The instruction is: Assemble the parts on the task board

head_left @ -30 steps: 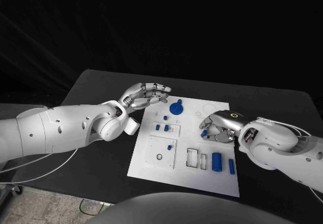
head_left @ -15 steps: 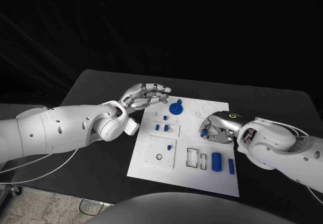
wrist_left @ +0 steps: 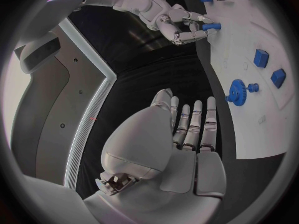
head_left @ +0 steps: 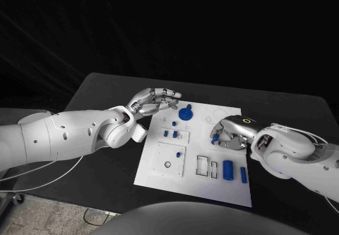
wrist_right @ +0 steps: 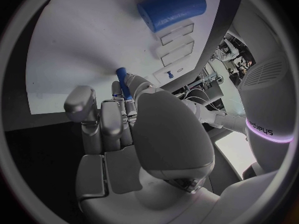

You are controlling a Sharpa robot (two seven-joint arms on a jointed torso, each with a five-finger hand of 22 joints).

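In the head view the right hand (head_left: 230, 133) hangs over the right half of the white rectangular task board (head_left: 185, 181), its fingers curled round a small blue peg-like part (head_left: 214, 139) that it pinches just above the plate; I judge the step in hand to be carrying or seating this peg, and the next move calls for lining it up over its hole and lowering it straight. The left hand (head_left: 152, 102) hovers beyond the board's far-left corner, fingers loosely bent and holding nothing, close to the blue toothed gear part (head_left: 185, 115) near the board's far edge. Two small blue block parts (head_left: 170, 133) stand left of centre, and a blue cylinder part (head_left: 227, 169) lies toward the near-right corner with a thin blue bar part (head_left: 243, 175) just beside it at the right edge. The black table (head_left: 99, 93) leaves open room round the board on all sides. In the left wrist view the left hand (wrist_left: 187, 134) shows its fingers straight and side by side, empty, off the board's edge, the gear (wrist_left: 237, 91) near them. In the right wrist view the right hand (wrist_right: 118, 119) pinches the blue peg (wrist_right: 122, 82) at its fingertips, pointed at bare white plate, the cylinder (wrist_right: 172, 9) well apart from it.
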